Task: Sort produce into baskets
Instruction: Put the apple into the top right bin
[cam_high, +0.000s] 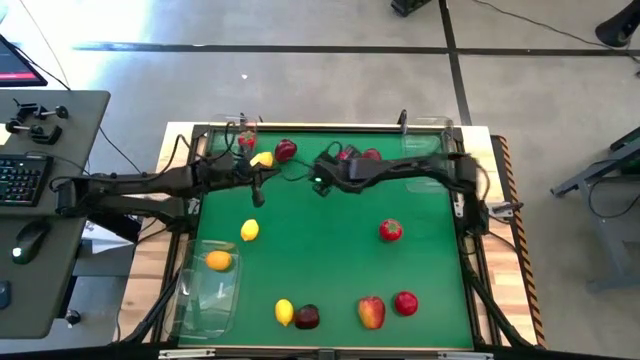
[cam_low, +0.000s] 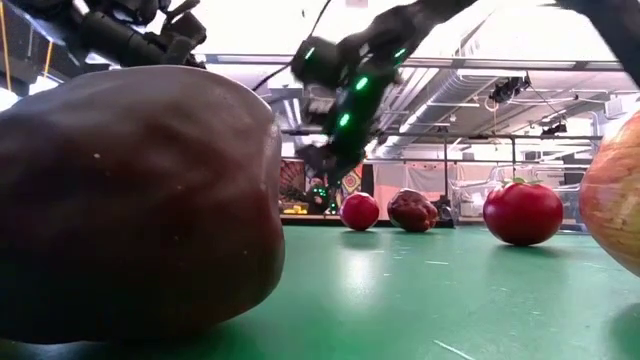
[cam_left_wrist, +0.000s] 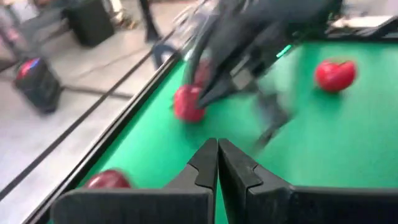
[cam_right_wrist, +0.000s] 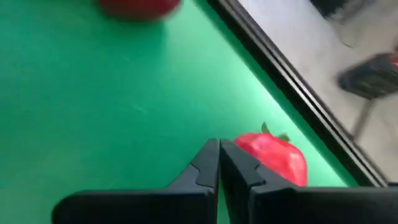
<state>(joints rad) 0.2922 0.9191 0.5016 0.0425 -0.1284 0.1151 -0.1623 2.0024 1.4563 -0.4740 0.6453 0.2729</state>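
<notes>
Produce on your green table: one orange fruit inside the clear basket at the near left; two lemons, a dark apple, a red-yellow apple and several red fruits loose on the mat. Your right gripper hangs over the far middle, fingers clenched on nothing, beside a red fruit. Your left gripper sits at far left, fingers pressed together, empty.

No text, label, brand, number or sign can be read on anything in these views, neither on the table nor beyond it.
</notes>
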